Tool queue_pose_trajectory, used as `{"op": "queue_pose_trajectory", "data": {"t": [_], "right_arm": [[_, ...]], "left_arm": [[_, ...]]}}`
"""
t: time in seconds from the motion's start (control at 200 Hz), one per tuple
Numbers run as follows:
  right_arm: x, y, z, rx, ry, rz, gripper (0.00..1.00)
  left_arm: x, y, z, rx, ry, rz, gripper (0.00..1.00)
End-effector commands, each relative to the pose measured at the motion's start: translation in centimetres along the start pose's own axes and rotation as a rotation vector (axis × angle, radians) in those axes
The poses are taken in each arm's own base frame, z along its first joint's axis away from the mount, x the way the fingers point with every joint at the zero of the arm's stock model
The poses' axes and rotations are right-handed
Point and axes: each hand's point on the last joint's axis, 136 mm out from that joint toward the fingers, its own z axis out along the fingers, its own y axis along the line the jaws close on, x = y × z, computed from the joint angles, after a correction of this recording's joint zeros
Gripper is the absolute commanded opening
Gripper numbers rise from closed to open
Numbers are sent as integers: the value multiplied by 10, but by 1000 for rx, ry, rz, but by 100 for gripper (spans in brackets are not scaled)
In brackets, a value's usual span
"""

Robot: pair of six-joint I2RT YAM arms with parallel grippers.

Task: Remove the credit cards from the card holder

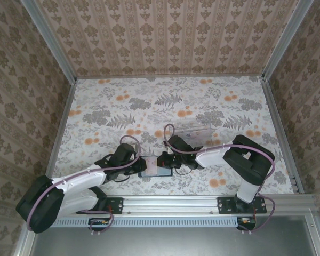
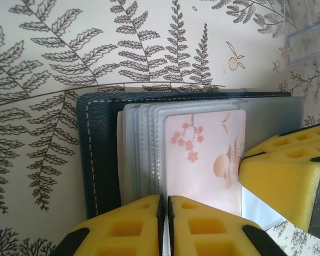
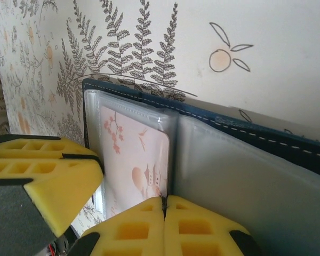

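Note:
The card holder [image 1: 156, 172] lies open on the floral table near the front edge, between my two grippers. Its navy cover [image 2: 98, 144] carries stacked clear sleeves. A pinkish credit card [image 2: 202, 154] printed with blossoms and a pagoda sits in the top sleeve. My left gripper [image 2: 166, 200] is shut on the near edge of the sleeves, a thin pale edge between its pads. My right gripper [image 3: 164, 202] is shut at the pink card's [image 3: 133, 154] edge by the fold, next to the navy cover [image 3: 288, 144]. Each gripper shows in the other's view, the right gripper [image 2: 244, 160] and the left gripper [image 3: 100, 168].
A clear plastic tray [image 1: 194, 129] stands just behind the right gripper, its corner in the left wrist view as a clear tray [image 2: 309, 37]. Patterned walls enclose the table on three sides. The arms' mounting rail [image 1: 170, 202] runs along the front.

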Motion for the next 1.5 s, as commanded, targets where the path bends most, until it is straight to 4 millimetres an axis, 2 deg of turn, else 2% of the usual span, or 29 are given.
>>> {"op": "queue_pose_trajectory", "data": {"t": [0.0,0.255,0.62,0.64,0.99,1.035,1.075,1.11,1.155,1.285,1.42,1.495], "right_arm": [[4,-16,-9,23,0,39,0],[1,-39,-28,49,-29,68,0],[-9,-41,-76,63,-86,15,0],[-12,-34,-84,47,-106,-1,0],[-19,-8,-145,132,-150,-236,0],[-20,-3,-152,137,-153,-273,0],[-21,2,-158,148,-149,-310,0],[-23,5,-163,162,-149,-337,0],[-26,10,-170,183,-146,-378,0],[-35,21,-192,257,-148,-511,0],[-48,30,-213,353,-166,-710,0],[-54,36,-222,396,-170,-844,0]], "left_arm": [[10,19,1,-88,34,-19,12],[10,23,0,-106,39,-24,11],[4,16,-4,-91,31,-9,11],[4,15,-4,-90,32,-8,11],[-5,3,-10,-61,5,9,15],[-8,1,-12,-57,-4,13,20],[-10,-1,-14,-51,-13,19,31],[-11,-3,-16,-47,-20,23,47],[-13,-5,-19,-39,-28,28,61],[-20,-15,-30,-6,-69,42,87],[-28,-24,-49,17,-124,71,100],[-31,-27,-59,34,-157,78,100]]}}
